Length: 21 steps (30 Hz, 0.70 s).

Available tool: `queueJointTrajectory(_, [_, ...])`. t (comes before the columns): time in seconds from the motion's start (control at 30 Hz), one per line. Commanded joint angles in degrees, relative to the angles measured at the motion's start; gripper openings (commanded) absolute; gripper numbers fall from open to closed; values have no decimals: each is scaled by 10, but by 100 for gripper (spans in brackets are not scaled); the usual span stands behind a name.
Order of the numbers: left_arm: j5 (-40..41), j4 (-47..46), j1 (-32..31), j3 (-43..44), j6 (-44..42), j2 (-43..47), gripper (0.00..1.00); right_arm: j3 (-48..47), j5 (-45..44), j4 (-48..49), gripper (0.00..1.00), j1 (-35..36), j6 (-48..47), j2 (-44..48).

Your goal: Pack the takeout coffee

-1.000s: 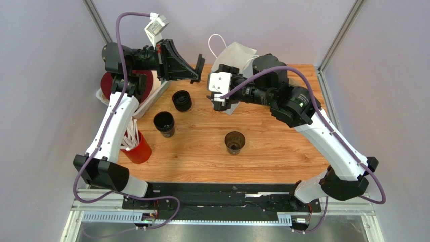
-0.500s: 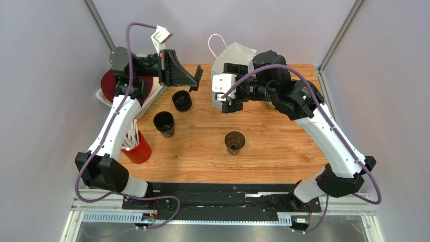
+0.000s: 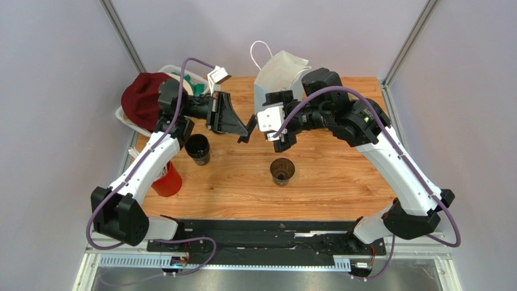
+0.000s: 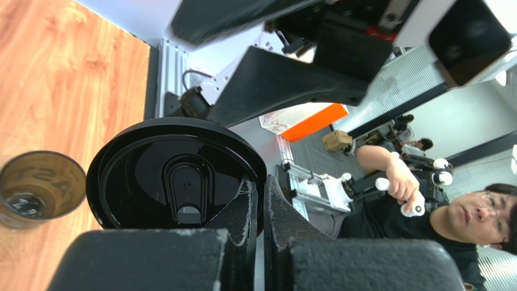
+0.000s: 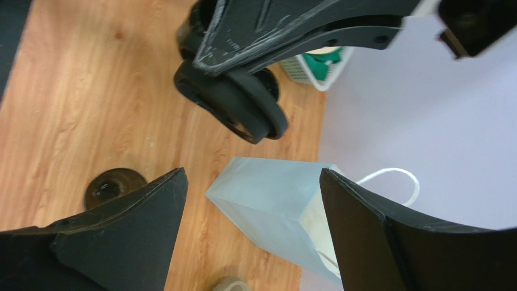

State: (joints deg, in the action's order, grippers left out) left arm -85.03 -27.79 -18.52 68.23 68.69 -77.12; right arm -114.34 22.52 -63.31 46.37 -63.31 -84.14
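Observation:
A small dark cup with a brownish inside (image 3: 283,171) stands open at the table's middle and also shows at the left of the left wrist view (image 4: 40,189). A second black cup (image 3: 198,149) stands to its left. My left gripper (image 3: 245,130) (image 4: 262,183) hangs above the table, shut on the rim of a black lid (image 4: 175,180). My right gripper (image 3: 283,140) (image 5: 252,173) hovers open and empty, just right of the lid (image 5: 233,106) and in front of the pale-blue paper bag (image 3: 277,74) (image 5: 284,209). A dark cup (image 5: 114,187) peeks past its left finger.
A red cup of white straws (image 3: 167,179) stands near the left edge. A dark red cloth (image 3: 142,98) and a white basket (image 3: 181,74) sit at the back left. A small grey object (image 5: 230,284) lies below my right gripper.
My left gripper has swung from the back left down toward the table's middle with the lid. My right gripper has drawn away from the bag toward the front and spread its jaws wider.

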Motion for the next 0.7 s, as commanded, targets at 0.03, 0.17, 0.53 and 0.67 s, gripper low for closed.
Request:
queueJointTrajectory(0.03, [-161,-15,-20,-37,-10,45,0,38,81,-45,87,3,-38,14])
queueJointTrajectory(0.17, [-162,-14,-28,-61,-5,53,0,38,107,-52,87,4,-35,13])
queueJointTrajectory(0.53, [-162,-13,-44,-99,-7,59,0,34,150,-61,88,22,-27,-15])
queueJointTrajectory(0.67, [-162,-13,-48,-103,-7,64,0,31,157,-62,88,28,-28,-37])
